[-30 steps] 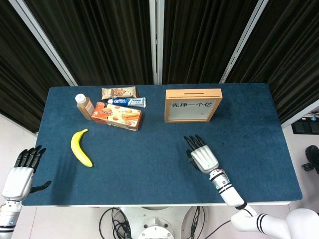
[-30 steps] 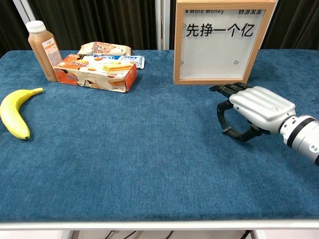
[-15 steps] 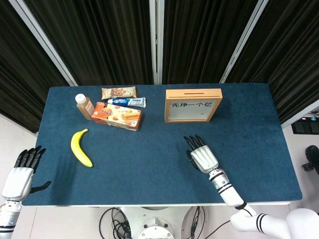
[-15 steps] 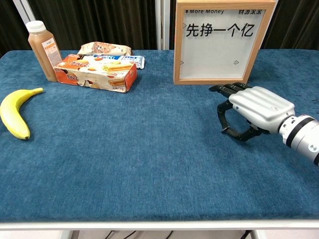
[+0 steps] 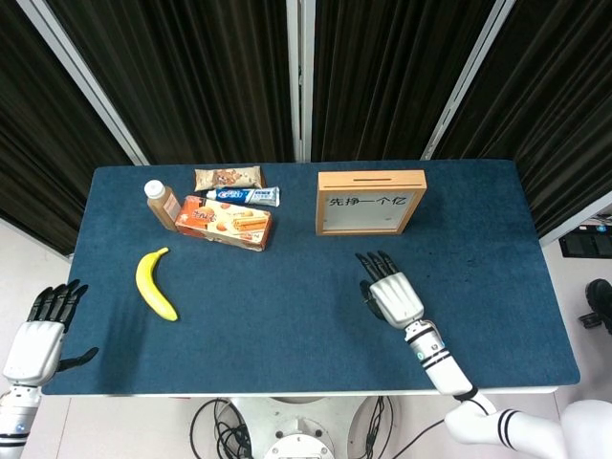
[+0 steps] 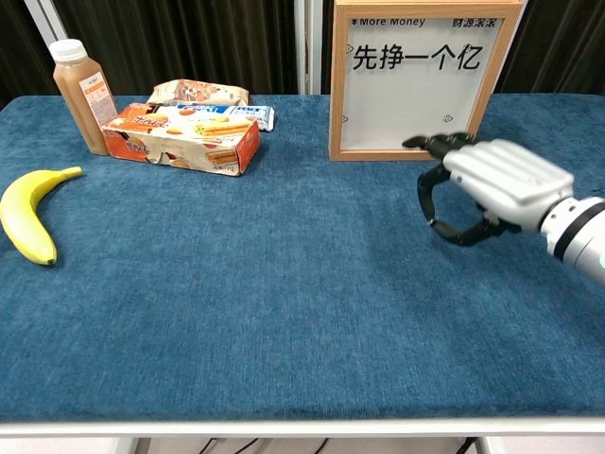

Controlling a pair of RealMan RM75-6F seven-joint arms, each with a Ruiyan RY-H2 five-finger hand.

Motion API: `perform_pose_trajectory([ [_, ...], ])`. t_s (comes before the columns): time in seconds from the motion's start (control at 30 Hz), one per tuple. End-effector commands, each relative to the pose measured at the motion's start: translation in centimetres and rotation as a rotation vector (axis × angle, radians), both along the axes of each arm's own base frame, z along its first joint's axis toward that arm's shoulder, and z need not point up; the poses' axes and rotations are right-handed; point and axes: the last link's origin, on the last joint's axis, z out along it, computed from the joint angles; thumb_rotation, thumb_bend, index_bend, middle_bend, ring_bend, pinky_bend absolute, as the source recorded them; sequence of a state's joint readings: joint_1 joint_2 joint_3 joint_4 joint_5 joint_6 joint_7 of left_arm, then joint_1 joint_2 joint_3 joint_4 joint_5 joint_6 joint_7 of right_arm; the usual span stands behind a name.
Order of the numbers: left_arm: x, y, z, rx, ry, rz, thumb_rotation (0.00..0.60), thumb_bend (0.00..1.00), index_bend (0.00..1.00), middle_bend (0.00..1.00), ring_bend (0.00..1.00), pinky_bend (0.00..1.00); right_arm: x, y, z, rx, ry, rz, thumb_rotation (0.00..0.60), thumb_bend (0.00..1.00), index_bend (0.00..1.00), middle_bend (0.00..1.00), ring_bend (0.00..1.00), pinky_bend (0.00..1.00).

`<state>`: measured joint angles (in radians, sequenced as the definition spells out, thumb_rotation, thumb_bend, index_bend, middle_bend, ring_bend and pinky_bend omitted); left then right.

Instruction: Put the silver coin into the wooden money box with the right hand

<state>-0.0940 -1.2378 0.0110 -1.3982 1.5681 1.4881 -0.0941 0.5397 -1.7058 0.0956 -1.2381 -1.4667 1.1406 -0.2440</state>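
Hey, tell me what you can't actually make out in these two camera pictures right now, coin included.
- Silver coin: seen in neither view; whether the right hand holds it, the curled fingers hide.
- Money box: top and slot cut off in the chest view.
- Left hand: only in the head view, off the table edge; its arm is cut off by the frame.
- Toothpaste: mostly hidden behind the biscuit box in the chest view.

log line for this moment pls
right hand: above table, in front of wooden money box, coin not visible | left hand: off table edge, holds nothing | phase: moving toward box
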Motion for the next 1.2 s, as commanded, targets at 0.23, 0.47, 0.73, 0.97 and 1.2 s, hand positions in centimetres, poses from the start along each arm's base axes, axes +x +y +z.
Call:
perform_pose_trajectory([
  [0.23,0.4,0.2,-0.1,-0.001,-0.002,-0.015,0.600,0.12,0.03,0.00,0.00,0.00,5.7,-2.7,9.6,-0.198,-0.208,0.091,0.600,0.37,0.68,0.06,0.00,0.00],
  [0.47,0.4,0.2,-0.1,-0.005,-0.003,-0.015,0.600,0.12,0.03,0.00,0.00,0.00,10.3,-6.4,12.6,-0.306,-0.191,0.115,0.600,0.37,0.68,0.07,0.00,0.00],
  [0.73,0.1,0.2,0.1,-0.006,-0.009,-0.009,0.600,0.12,0.03,0.00,0.00,0.00,13.3,-11.4,12.0,-0.330,-0.193,-0.060,0.600,0.38,0.70,0.08,0.00,0.00],
  [0.97,-0.4,0.2,0.7,0.004,-0.007,0.005,0.600,0.12,0.03,0.00,0.00,0.00,15.0,-13.9,11.5,-0.379,-0.147,-0.137,0.600,0.42,0.70,0.08,0.00,0.00],
  [1.2,-0.6,0.3,0.7,-0.004,-0.027,0.008,0.600,0.12,0.03,0.00,0.00,0.00,14.4,-14.9,11.2,-0.356,-0.130,-0.217,0.600,0.42,0.71,0.08,0.00,0.00],
])
